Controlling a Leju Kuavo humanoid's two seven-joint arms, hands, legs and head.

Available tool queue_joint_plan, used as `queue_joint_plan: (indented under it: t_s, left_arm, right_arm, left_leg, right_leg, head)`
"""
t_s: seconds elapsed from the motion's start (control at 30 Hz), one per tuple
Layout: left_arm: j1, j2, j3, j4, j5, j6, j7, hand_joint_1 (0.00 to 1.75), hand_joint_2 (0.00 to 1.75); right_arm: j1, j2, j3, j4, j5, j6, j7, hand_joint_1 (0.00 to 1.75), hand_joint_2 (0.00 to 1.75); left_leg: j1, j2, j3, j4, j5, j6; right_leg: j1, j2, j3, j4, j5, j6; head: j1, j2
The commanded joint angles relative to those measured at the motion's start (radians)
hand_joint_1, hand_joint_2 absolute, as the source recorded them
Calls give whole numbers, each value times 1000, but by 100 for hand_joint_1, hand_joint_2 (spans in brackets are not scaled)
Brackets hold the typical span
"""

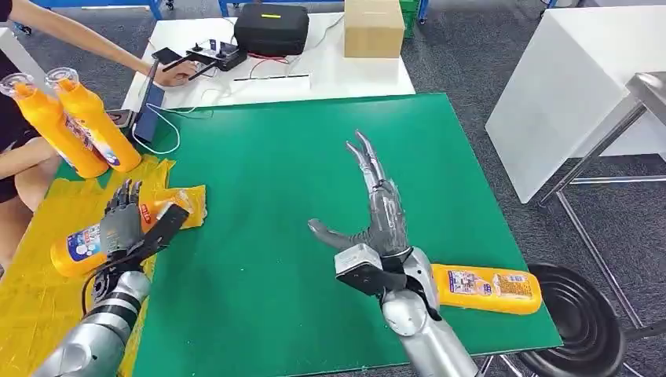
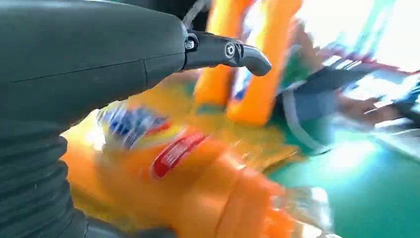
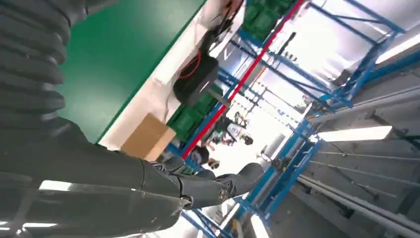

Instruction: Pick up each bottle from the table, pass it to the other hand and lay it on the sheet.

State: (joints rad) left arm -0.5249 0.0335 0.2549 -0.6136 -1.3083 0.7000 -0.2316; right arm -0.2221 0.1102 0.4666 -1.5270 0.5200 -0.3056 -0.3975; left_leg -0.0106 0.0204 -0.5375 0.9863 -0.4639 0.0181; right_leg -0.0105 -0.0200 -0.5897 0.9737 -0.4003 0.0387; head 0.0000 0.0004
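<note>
From the head camera we look down on a green table [image 1: 314, 196]. At about eight o'clock, a crinkled yellow sheet [image 1: 35, 290] covers the table's left edge. Our left hand [image 1: 126, 224] is open over an orange bottle [image 1: 78, 250] that lies on its side over this sheet, its clear cap [image 1: 182, 199] pointing toward the table's middle. The left wrist camera shows that same bottle [image 2: 198, 193] blurred, just under the thumb.

At about five o'clock, our right hand [image 1: 377, 212] hovers over the green surface with fingers spread and straight, holding nothing. Just beside its wrist, near the table's front right corner, a second orange bottle [image 1: 487, 289] lies flat.

At ten o'clock, two more orange bottles [image 1: 75, 126] stand upright at the sheet's far end.
</note>
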Motion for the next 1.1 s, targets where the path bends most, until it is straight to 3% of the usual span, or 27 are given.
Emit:
queue_joint_plan:
  t_s: [0.03,0.1,0.17,0.3,0.37,0.43,0.63,0.77,1.1]
  left_arm:
    - [80,-154,122,-304,123,-2,-198,0,175]
    - [123,-174,10,-372,302,-23,-247,0,175]
    - [163,-165,-83,-459,402,-84,-202,0,175]
    - [275,-118,-272,-716,821,-538,-115,0,175]
    - [295,-93,-289,-735,915,-631,-95,0,175]
    - [308,-27,-288,-703,1020,-729,-54,0,175]
    - [279,41,-214,-593,1093,-742,-44,0,175]
    - [286,38,-215,-601,1092,-742,-43,0,175]
    - [335,41,-225,-632,1057,-742,-36,0,175]
  right_arm:
    - [-18,-126,68,22,206,-34,104,0,175]
    - [28,-180,59,-34,306,-38,156,0,175]
    - [53,-197,48,-59,332,-36,167,0,175]
    - [199,-278,-30,-169,439,-34,234,0,175]
    - [239,-307,-60,-185,463,-31,247,0,175]
    - [302,-378,-98,-211,495,-9,272,0,175]
    - [397,-515,-172,-265,522,65,301,0,175]
    - [402,-522,-171,-277,522,83,313,0,175]
    - [505,-656,-271,-335,477,165,389,0,175]
  left_leg:
    - [1,-3,0,0,0,0]
    - [2,-4,0,1,-1,-1]
    - [2,-7,0,1,-2,-1]
    - [1,-6,-2,1,-2,0]
    - [1,-6,-1,1,-2,0]
    - [1,-8,-1,1,-3,-1]
    - [2,-6,1,1,-5,-1]
    - [0,-3,-2,1,-3,0]
    - [0,-4,-1,0,-3,1]
  right_leg:
    - [1,-1,2,-2,0,0]
    - [2,-2,3,-2,-1,0]
    - [2,-3,4,-3,-2,0]
    - [1,-4,1,-3,-1,0]
    - [1,-4,1,-3,-2,0]
    - [1,-5,2,-3,-3,0]
    - [2,-2,5,-3,-3,-1]
    - [1,-1,0,-2,-1,-1]
    - [0,-2,1,-3,-2,0]
  head:
    - [0,0]
    - [1,0]
    - [0,0]
    - [0,0]
    - [0,0]
    - [0,0]
    - [0,0]
    - [0,0]
    - [0,0]
